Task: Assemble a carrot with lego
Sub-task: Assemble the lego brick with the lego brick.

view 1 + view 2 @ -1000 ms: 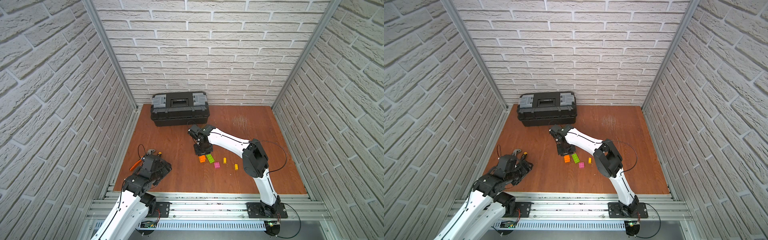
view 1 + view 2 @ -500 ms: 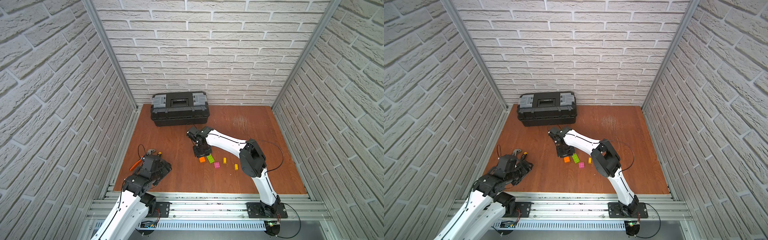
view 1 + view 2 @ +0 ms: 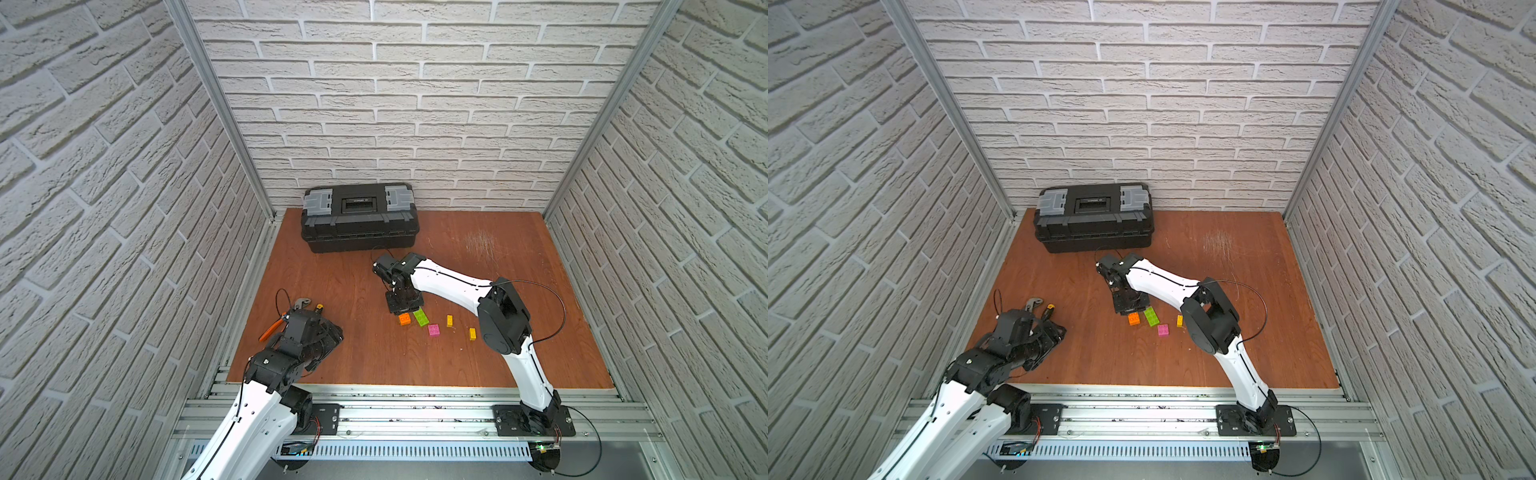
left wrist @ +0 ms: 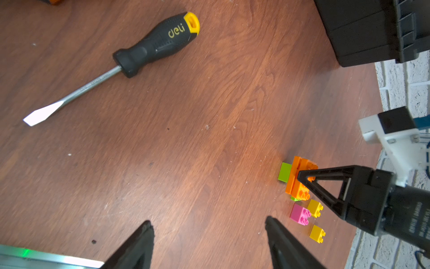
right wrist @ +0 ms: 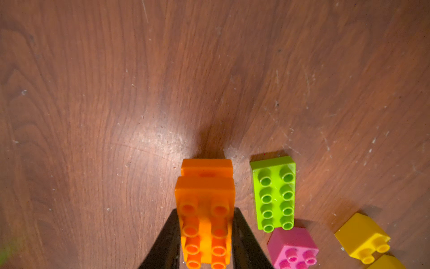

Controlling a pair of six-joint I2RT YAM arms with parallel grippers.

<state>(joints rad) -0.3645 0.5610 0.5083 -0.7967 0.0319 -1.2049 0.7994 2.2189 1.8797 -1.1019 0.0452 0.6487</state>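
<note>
Right wrist: my right pincer (image 5: 206, 210) clamps the upper orange brick (image 5: 204, 193); off-centre pressure could skew it on the lower brick (image 5: 207, 166); left pincer (image 4: 208, 221) gapes.

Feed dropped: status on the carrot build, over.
Left gripper open, empty. Right gripper shut on long orange brick, over second orange brick. Long green brick alongside, not touching.

**One Brand Name Legible**

The black-and-yellow handle of the screwdriver (image 4: 123, 62) carried the yellow word "deli". Faint engraving ran along its steel shaft, and small pale lettering marked the right arm's black wrist housing (image 4: 409, 221); neither could be read.
</note>
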